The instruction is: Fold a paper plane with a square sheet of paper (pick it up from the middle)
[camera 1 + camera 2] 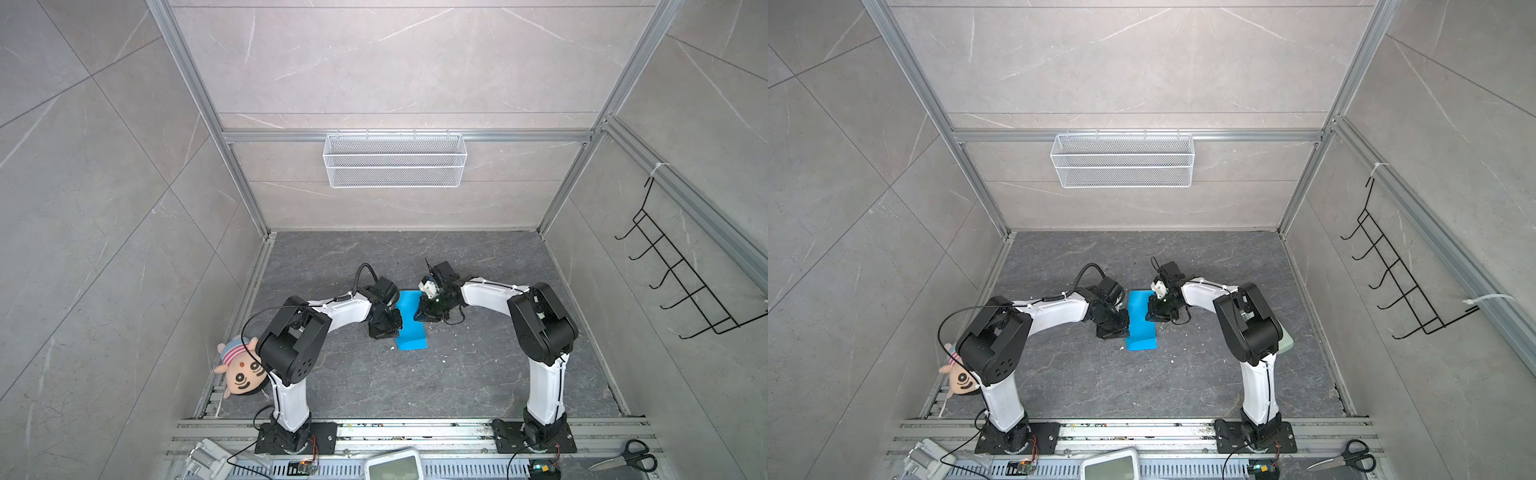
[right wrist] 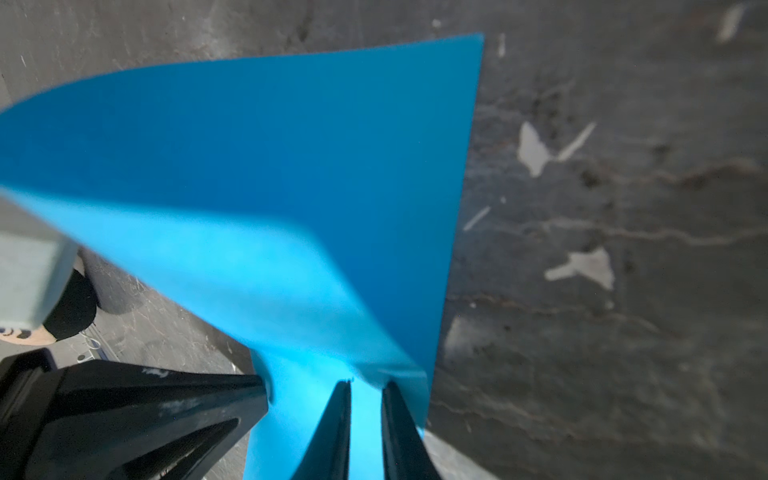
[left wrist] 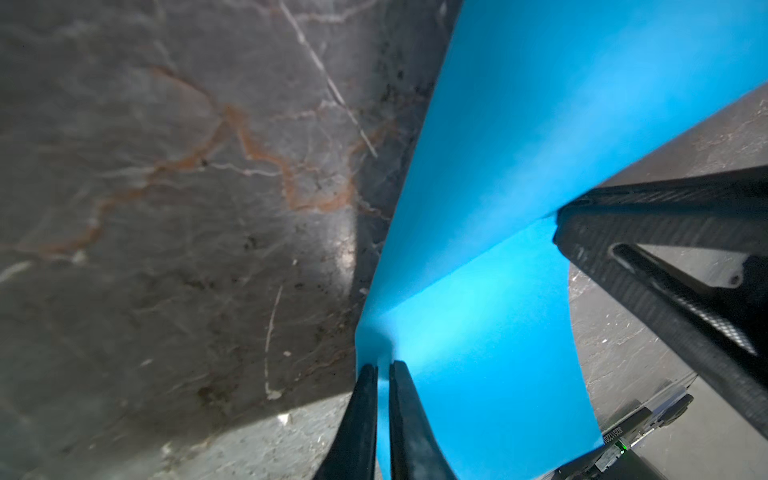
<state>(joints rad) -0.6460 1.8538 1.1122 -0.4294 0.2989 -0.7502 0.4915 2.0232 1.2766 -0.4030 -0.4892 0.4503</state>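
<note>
The square sheet of paper (image 1: 410,332) is mid-table (image 1: 457,374), bowed up into a narrow strip. Its long axis runs twelve to six o'clock and its six o'clock end rests on the surface. Left gripper (image 3: 383,368) at nine o'clock, jaws nipped tight on that edge. Right gripper (image 2: 368,384) at three o'clock is slightly open at the opposite edge, paper curling over it.
</note>
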